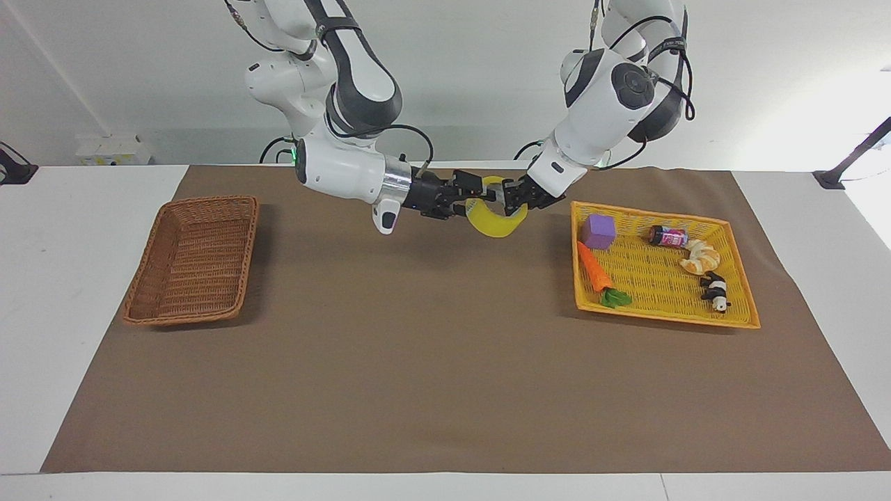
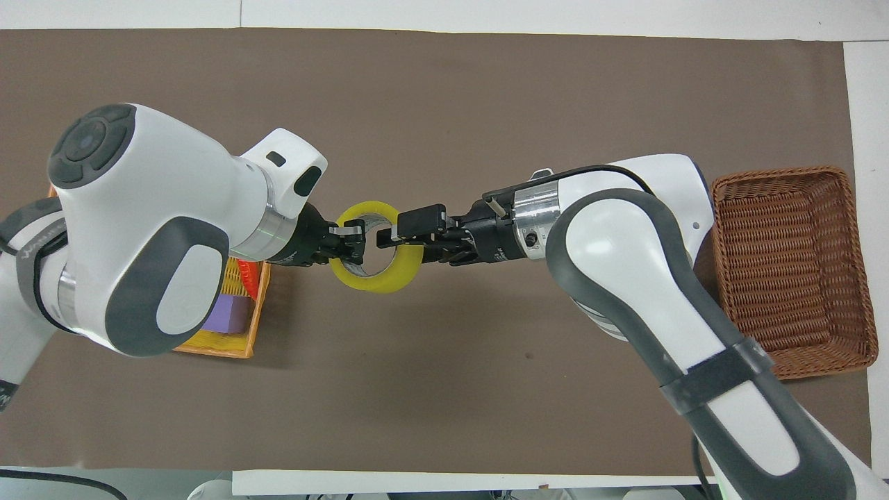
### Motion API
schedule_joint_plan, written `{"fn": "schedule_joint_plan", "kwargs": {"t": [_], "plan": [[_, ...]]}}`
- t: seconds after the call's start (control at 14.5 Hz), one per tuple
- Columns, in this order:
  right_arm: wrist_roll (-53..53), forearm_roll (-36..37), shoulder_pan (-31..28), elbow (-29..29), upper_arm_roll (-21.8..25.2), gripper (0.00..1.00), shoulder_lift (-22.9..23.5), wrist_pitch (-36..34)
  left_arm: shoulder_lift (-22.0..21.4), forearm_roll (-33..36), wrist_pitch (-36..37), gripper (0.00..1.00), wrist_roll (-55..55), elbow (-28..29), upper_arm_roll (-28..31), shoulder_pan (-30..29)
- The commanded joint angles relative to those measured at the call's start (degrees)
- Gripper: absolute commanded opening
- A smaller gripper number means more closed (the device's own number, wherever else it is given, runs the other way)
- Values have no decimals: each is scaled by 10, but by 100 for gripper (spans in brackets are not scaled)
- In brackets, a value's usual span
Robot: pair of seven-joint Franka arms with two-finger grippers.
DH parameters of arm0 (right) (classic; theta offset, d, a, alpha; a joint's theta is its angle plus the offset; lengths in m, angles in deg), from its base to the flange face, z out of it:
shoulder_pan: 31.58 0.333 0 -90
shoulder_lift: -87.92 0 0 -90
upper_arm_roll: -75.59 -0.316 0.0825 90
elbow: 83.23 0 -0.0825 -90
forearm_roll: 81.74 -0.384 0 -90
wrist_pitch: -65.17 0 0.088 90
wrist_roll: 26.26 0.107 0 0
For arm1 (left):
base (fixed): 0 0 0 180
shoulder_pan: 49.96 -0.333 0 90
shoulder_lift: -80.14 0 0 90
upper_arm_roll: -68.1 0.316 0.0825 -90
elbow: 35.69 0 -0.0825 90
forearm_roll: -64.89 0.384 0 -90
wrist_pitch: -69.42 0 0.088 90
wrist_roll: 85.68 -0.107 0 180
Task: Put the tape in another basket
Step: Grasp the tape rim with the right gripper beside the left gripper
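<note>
The roll of yellow packing tape point(image 1: 495, 221) is held in the air above the brown mat point(image 1: 445, 376), over the middle of the mat, between the two baskets and in neither of them. Its wall is pinched by the left gripper point(image 1: 507, 200) at the side toward the yellow tray, one finger inside the ring and one outside. The right gripper point(image 1: 472, 197) is set over the ring's wall at the side toward the wicker basket, one finger inside and one outside; whether its fingers are already pressed onto the tape cannot be told.

The dark brown wicker basket point(image 1: 191, 261) is seen at the right arm's end of the mat, close to the mat's edge, and nothing is seen in it. The flat yellow woven tray point(image 1: 661, 278) is set at the left arm's end. In it a purple cube point(image 1: 598, 232) lies at the corner nearest the robots and toward the mat's middle, with a toy carrot point(image 1: 597, 273) along the same side. A small pink-labelled can point(image 1: 668, 236) lies on its side by the tray's edge nearest the robots, a croissant-like pastry toy point(image 1: 699, 257) just beside it, and a black-and-white panda figure point(image 1: 715, 291) toward the tray's outer edge.
</note>
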Motion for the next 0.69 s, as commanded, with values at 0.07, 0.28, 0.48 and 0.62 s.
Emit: {"fn": "schedule_joint_plan", "kwargs": {"t": [0.07,0.28,0.48,0.62], "plan": [[-8,8,-3,15,2,66,-15,-4,-4,-7,5,12,1,-6,6,5],[-8,8,-4,15,2,58,-15,-12,-4,-7,7,12,0,-5,6,5],[-8,6,-4,15,2,40,-15,-13,-5,-7,6,12,0,-4,6,5],[-5,5,-5,14,2,16,-15,-13,-5,-6,7,32,-1,-7,6,5]]}}
